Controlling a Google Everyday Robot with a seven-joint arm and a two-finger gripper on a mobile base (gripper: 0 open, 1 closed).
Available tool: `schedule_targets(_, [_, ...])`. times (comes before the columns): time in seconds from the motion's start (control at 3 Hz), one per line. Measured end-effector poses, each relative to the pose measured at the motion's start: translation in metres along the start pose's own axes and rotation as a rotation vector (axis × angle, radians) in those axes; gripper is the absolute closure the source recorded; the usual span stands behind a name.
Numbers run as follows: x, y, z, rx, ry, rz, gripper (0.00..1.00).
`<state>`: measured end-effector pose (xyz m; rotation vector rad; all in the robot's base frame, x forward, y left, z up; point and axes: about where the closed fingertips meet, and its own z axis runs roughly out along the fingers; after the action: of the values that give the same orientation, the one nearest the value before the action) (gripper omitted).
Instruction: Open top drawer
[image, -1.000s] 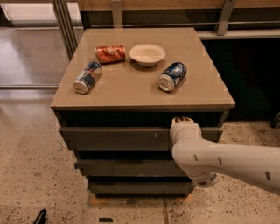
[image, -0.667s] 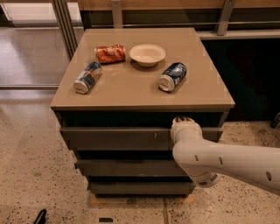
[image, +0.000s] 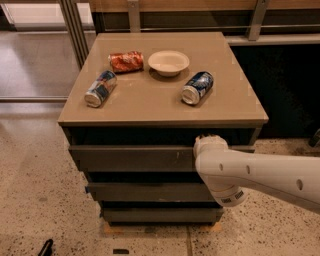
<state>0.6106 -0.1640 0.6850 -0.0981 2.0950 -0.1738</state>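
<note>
1. The top drawer (image: 130, 158) sits directly beneath the tabletop (image: 150, 107), with a dark gap between them.
2. The gripper (image: 202, 139) is at the upper edge of the top drawer, toward its right end. The white wrist covers it, so whether the jaws are apart or together cannot be determined.
3. The arm (image: 260, 174) extends rightward across the top drawer's right end.
4. Two slimmer drawers (image: 145, 192) sit below the top drawer.
5. Above the top drawer, the tabletop carries a pale bowl (image: 168, 62), a blue can (image: 197, 87) lying on its side, a blue-and-white can (image: 100, 88) lying on its side, and a crushed orange can (image: 126, 61).
</note>
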Motion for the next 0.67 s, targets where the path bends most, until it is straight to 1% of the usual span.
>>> schedule_targets(0.33, [-0.0029,-0.0006,-0.0017,0.000,0.000,0.000,1.00])
schedule_targets(0.67, [0.0016,-0.0034,-0.0053,-0.008,0.026,-0.015,1.00])
